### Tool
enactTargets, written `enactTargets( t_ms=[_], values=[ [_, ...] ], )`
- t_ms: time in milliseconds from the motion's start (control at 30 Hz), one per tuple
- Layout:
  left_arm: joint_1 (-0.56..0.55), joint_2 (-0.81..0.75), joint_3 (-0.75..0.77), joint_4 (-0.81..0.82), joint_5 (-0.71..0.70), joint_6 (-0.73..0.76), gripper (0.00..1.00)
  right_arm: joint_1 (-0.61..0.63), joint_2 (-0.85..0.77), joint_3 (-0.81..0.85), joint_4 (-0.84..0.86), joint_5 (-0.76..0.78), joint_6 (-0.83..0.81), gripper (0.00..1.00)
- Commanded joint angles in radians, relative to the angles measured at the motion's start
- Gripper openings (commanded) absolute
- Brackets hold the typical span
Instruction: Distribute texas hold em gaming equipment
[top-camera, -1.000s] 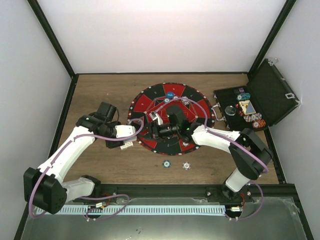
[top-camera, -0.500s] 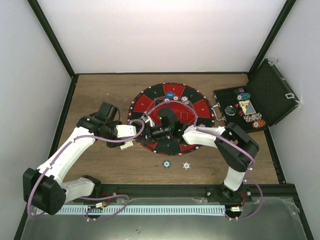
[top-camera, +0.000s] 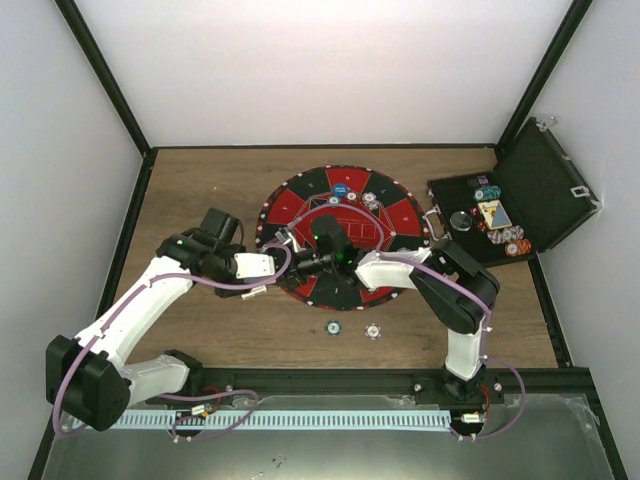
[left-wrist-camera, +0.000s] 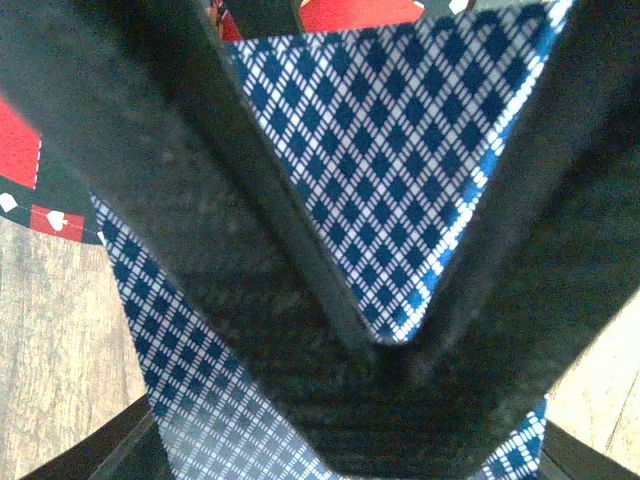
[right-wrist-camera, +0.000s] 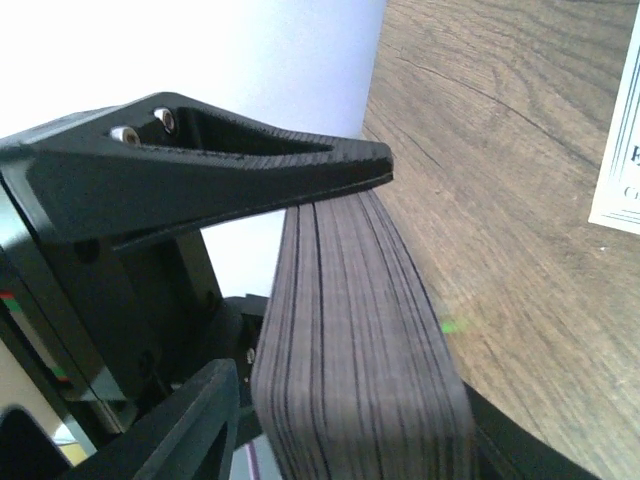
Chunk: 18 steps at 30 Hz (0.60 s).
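On the left, my left gripper (top-camera: 266, 270) is clamped fully down on the deck of playing cards (left-wrist-camera: 400, 150). It holds the deck above the wooden table (top-camera: 200, 200) at the left rim of the round red-and-black mat (top-camera: 300, 205). Its wrist view shows the blue diamond backs behind the V-shaped finger of the right gripper.

The right gripper (top-camera: 293, 263) meets it there. In its own camera the deck's stacked edges sit between its 2 fingers, which show low in the view on either side of it. I cannot tell whether they are pressing or merely straddling the deck.

I judge the step to be either taking cards off the deck for a deal or passing the deck across. To do it well, I want the right fingers square on the card faces and a firm left hold. The pull should run along the card plane so the stack does not fan or spill.

Further right, a teal chip (top-camera: 332, 327) and a white chip (top-camera: 372, 330) lie on the table just off the mat's near edge. The open black case (top-camera: 545, 190) stands at the far right.
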<state>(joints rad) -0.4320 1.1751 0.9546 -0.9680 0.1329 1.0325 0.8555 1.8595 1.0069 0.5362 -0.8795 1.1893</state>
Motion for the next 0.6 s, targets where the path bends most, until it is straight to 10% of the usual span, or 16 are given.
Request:
enactTargets(
  t_ms=[0,267,400,567],
  values=[
    [-0.012,-0.019,-0.013,0.038,-0.009,-0.002,0.08,0.012,0.02,0.046,0.079,-0.029,0.046,0.45],
    [-0.018,-0.014,-0.022,0.079,-0.021,-0.013,0.15,0.026,0.03,0.038,0.131,-0.033,0.078,0.24],
    [-0.021,-0.014,-0.013,0.06,0.01,-0.012,0.73,0.028,0.037,0.034,0.157,-0.035,0.094,0.14],
    [-0.02,-0.067,-0.01,0.047,0.092,-0.035,1.0,0.028,0.032,0.015,0.184,-0.035,0.107,0.08]
  ],
)
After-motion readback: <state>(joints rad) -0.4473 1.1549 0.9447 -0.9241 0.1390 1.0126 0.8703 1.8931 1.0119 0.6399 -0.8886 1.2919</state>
